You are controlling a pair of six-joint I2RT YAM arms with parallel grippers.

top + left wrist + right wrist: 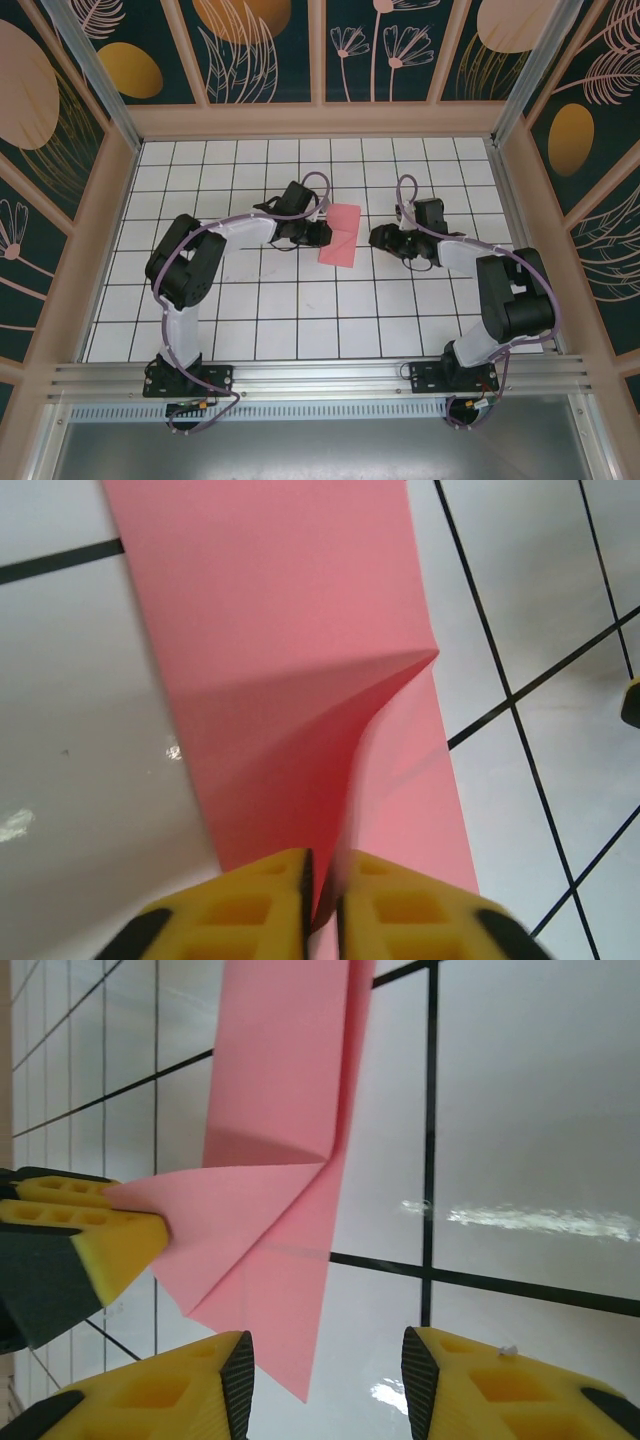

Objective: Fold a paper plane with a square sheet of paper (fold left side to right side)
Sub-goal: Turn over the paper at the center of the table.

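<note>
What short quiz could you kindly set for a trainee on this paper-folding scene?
1. True or false: the left gripper is pinching the pink paper.
2. Choose one: the right gripper is A) open, B) shut on the paper, C) shut on nothing.
3. What colour are the grid lines on the table?

Key: 1 true; 2 A; 3 black.
</note>
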